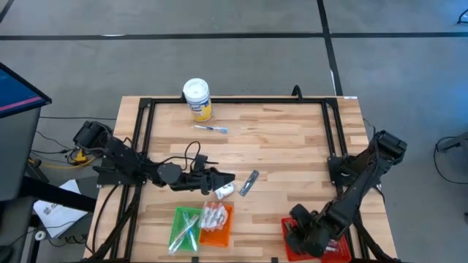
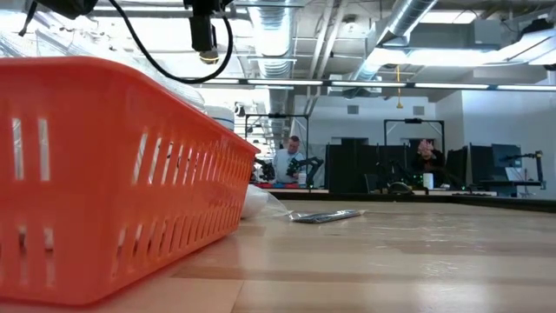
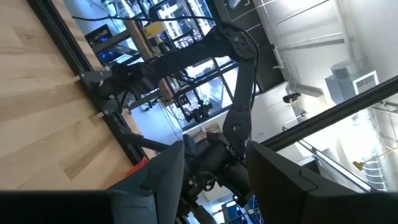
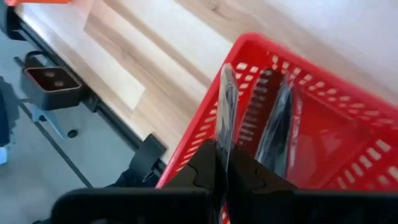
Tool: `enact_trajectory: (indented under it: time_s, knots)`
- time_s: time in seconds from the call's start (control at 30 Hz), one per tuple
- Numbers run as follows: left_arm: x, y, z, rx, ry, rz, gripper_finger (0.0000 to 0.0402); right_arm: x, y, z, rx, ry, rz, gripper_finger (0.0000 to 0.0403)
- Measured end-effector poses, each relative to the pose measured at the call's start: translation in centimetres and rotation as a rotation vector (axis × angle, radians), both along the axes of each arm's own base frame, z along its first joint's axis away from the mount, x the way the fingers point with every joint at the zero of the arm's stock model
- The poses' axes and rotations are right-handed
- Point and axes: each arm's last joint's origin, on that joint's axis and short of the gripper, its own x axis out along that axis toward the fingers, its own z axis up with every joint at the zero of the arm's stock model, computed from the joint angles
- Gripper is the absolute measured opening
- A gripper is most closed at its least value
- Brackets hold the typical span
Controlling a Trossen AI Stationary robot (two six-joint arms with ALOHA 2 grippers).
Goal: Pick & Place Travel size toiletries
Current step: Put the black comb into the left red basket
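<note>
High view: 3 trays at the desk's (image 1: pixel 292 139) near edge – green (image 1: pixel 184 228), orange (image 1: pixel 216 223), red (image 1: pixel 292 245). Right gripper (image 4: pixel 225 163) was over the red tray, clenched on 1 silvery packet (image 4: pixel 226 102). Left gripper (image 1: pixel 228 177) hung released just beyond the orange tray, w/ 1 white packet (image 1: pixel 224 191) & 1 grey tube (image 1: pixel 249 183) beside it.

Trays, three: green tray (image 1: pixel 184 228), orange tray (image 1: pixel 216 223), red tray (image 1: pixel 292 245). Tub (image 1: pixel 197 98), one. Loose toiletries on desk (image 1: pixel 285 139), three.
</note>
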Motion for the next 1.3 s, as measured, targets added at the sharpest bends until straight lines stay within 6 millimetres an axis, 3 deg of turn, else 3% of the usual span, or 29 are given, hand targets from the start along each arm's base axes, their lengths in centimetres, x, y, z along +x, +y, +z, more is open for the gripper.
enact_trajectory:
  time_s: [0.27, 0.83, 1.3]
  knots:
    - [0.0, 0.0, 0.0, -0.001, -0.003, -0.002, 0.0167, 0.9, -0.6, -0.3, -0.004, 0.026, 0.026, 0.0003]
    - [0.0, 0.1, 0.1, -0.003, -0.007, 0.004, 0.0167, 0.4, -0.4, -0.4, -0.001, 0.051, 0.023, 0.0003]
    - [0.0, 0.1, 0.1, -0.006, -0.012, 0.013, 0.0167, 1.2, 0.1, -2.3, -0.006, 0.099, 0.049, 0.0003]
